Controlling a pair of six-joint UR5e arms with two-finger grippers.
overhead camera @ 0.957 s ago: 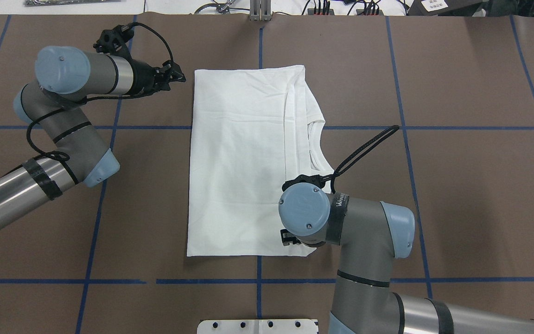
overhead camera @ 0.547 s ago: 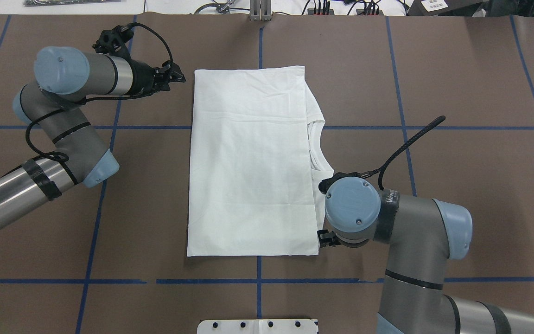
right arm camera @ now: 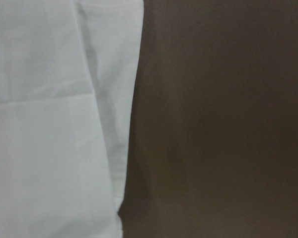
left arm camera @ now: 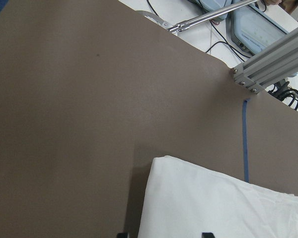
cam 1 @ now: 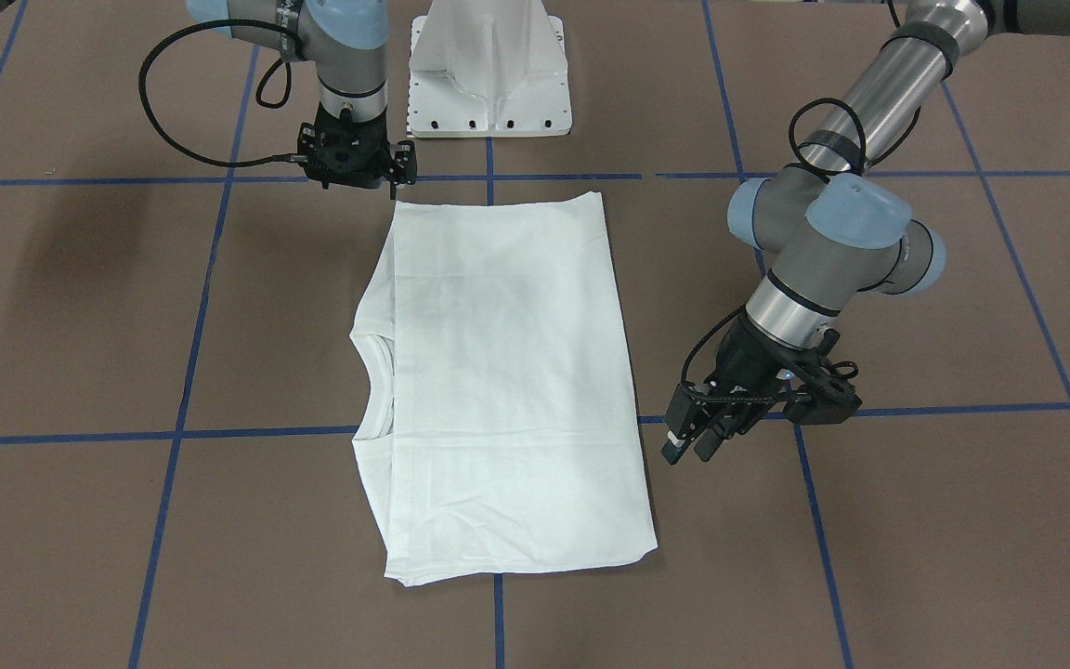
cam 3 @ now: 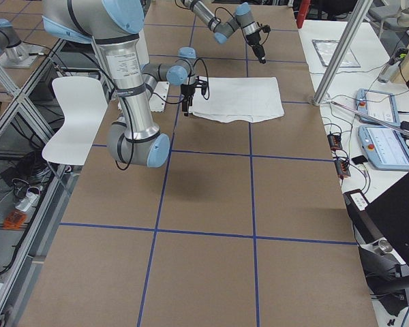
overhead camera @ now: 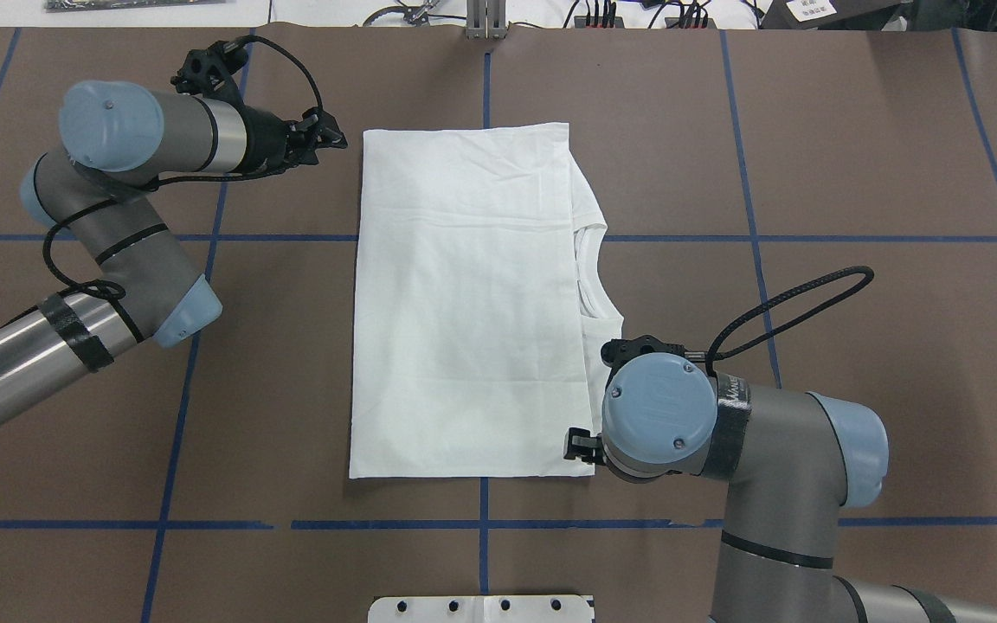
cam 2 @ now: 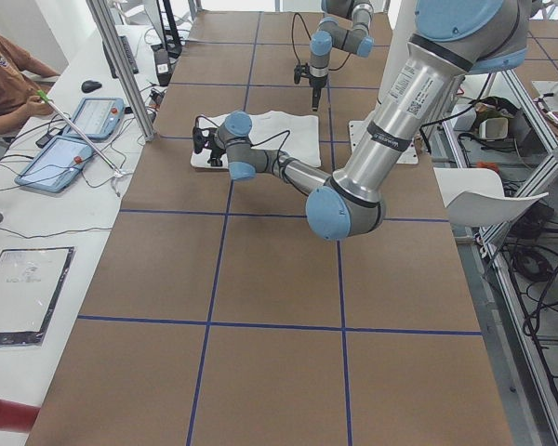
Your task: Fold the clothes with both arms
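The clothes (overhead camera: 464,303) are one white shirt folded into a flat rectangle at mid-table, its ribbed collar (overhead camera: 585,268) peeking out on the right side. In the front-facing view the shirt (cam 1: 498,390) lies between both arms. My left gripper (overhead camera: 334,140) hovers just off the shirt's far left corner, open; the left wrist view shows that corner (left arm camera: 213,203) between the fingertips at the frame's bottom. At the shirt's near right corner my right gripper (overhead camera: 581,448) points straight down, open and holding nothing (cam 1: 357,181). The right wrist view shows only the shirt's edge (right arm camera: 49,124).
The white pedestal base (overhead camera: 481,608) sits at the near table edge. An aluminium post (overhead camera: 485,22) stands at the far edge. Blue tape lines grid the brown tabletop (overhead camera: 853,173). A person (cam 2: 5,74) sits at a side bench with tablets.
My right arm swung from over the shirt's near right part out past its right edge. The top layer's edge now lies further right. The left arm barely moved.
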